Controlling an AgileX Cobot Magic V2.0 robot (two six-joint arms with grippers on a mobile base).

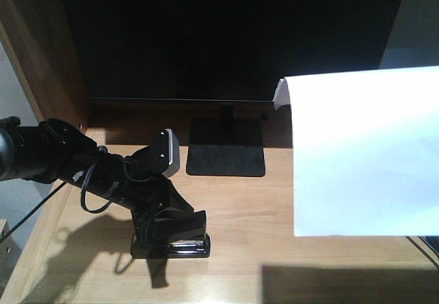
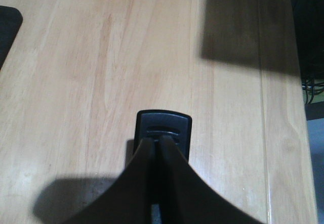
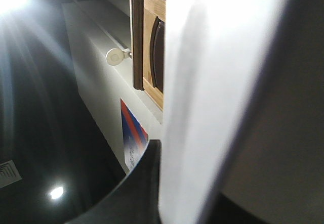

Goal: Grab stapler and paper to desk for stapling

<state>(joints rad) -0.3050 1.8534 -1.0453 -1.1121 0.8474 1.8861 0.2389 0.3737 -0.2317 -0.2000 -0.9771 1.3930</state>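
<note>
Stapler (image 1: 171,246) is sitting on the desk (image 1: 267,215) near its front edge; my left pincer (image 2: 156,143) is pressing on it from above, jaws drawn almost together; off to the right, my right pincer (image 3: 164,158) is pinching the paper (image 1: 363,153), jaws tight on the sheet, holding it up above the desk; behind both, 1 dark monitor (image 1: 233,36) is standing on its black base (image 1: 226,158).
</note>
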